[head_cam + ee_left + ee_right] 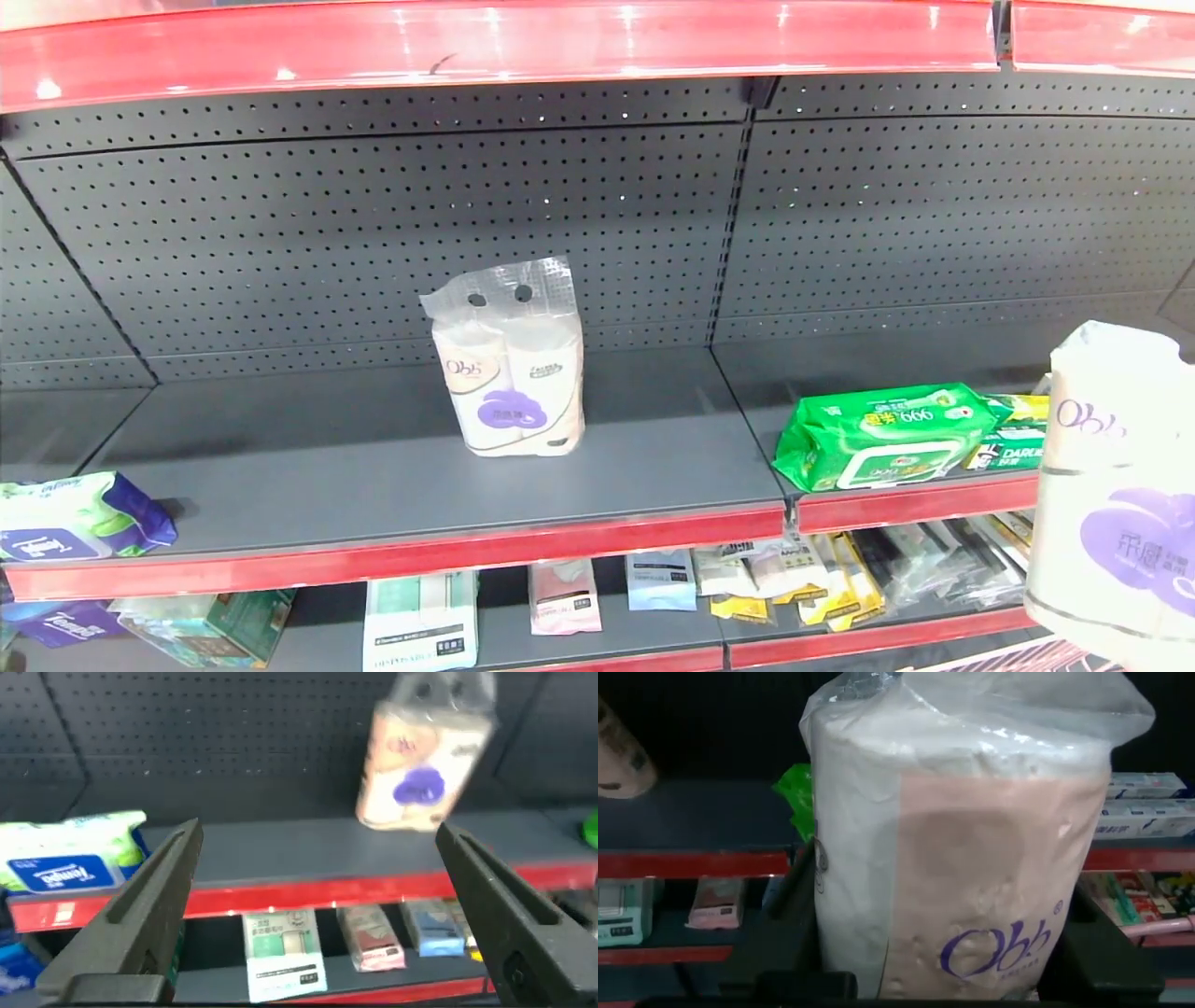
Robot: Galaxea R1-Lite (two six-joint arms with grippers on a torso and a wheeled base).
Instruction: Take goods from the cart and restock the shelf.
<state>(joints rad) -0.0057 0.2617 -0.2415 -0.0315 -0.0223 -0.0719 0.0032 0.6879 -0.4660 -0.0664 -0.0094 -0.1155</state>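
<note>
The shelf board (308, 476) lies bare on both sides of the standing roll pack (512, 373), which sits at mid-depth near the centre. Open room runs left of it as far as the blue-green wipes pack (79, 527) at the front left edge. In the right section a green wipes pack (882, 434) blocks the front. The red upper shelf (467, 42) leaves tall headroom. The right gripper (943, 924) clamps a second roll pack (1111, 504) before that section's far end.
</note>
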